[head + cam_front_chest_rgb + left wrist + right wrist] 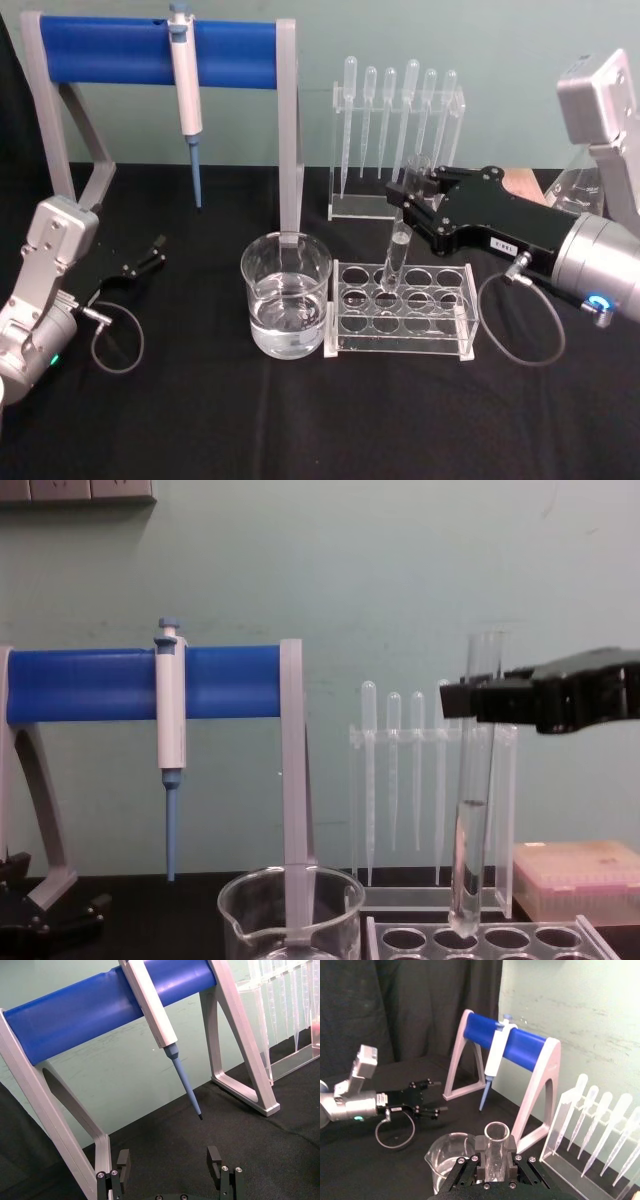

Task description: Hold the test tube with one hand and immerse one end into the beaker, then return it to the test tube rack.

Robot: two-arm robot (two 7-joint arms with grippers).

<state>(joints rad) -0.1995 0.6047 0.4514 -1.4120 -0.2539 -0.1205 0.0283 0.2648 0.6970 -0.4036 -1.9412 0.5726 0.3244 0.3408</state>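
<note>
The test tube (397, 255) stands nearly upright, a clear glass tube, with my right gripper (412, 192) shut on its upper part just below the open rim. Its rounded bottom (462, 920) sits at the top plate of the clear holed rack (400, 337), at a back-row hole. The right wrist view looks down on the tube's rim (496, 1132) between the black fingers (481, 1146). The beaker (286, 295), partly filled with clear liquid, stands just left of the rack, also seen as beaker (290, 912) and beaker (446, 1159). My left gripper (150, 256) rests open at the far left.
A grey stand with a blue bar (150, 45) holds a white-and-blue micropipette (186, 90) at the back left. A clear holder of plastic pipettes (398, 120) stands behind the rack. A pink box (578, 878) lies at the back right. Black cloth covers the table's front.
</note>
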